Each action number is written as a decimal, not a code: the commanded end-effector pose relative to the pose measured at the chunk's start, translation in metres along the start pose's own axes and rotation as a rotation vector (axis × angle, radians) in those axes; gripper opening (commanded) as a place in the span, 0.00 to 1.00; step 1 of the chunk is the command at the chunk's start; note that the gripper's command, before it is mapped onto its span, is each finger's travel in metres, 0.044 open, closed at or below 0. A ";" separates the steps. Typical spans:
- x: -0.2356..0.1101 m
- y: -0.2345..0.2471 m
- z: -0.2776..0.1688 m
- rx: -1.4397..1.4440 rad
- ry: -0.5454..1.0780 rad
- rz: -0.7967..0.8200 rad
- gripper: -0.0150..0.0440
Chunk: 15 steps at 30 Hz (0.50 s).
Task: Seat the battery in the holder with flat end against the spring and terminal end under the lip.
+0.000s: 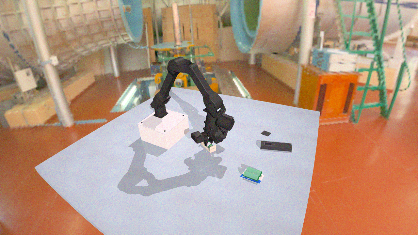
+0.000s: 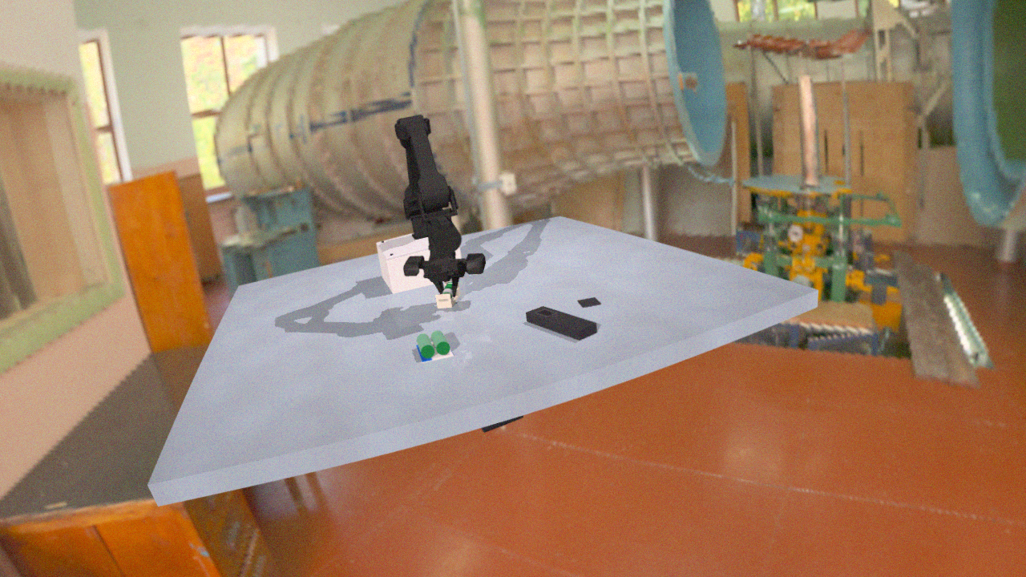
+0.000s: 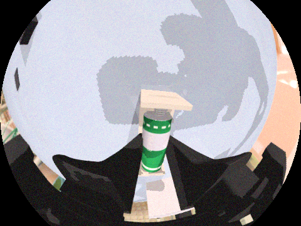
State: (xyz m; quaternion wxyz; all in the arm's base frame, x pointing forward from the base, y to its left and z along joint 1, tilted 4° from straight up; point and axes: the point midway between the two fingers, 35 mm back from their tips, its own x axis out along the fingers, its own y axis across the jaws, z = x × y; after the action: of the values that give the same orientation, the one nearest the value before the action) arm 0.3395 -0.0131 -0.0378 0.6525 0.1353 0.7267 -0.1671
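A green and white battery lies lengthwise in the tan holder near the middle of the table. In the wrist view its grey far end sits at the holder's tan lip, and the arm's white base box shows behind its near end. My gripper points down over the holder and is shut on the battery, one dark finger on each side. The spring shows at the battery's far end.
Two green round cells on a blue and white board lie in front of the holder. A flat black box and a small black square lie to the right. The arm's white base box stands behind.
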 end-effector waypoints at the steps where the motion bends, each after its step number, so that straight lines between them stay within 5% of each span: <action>1: -0.001 0.000 0.006 0.009 -0.048 -0.002 0.40; 15: -0.001 -0.001 0.004 0.020 -0.118 0.001 0.40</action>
State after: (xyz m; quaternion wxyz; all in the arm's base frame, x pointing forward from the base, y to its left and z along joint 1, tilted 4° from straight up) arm 0.3377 -0.0123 -0.0394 0.6789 0.1330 0.7008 -0.1741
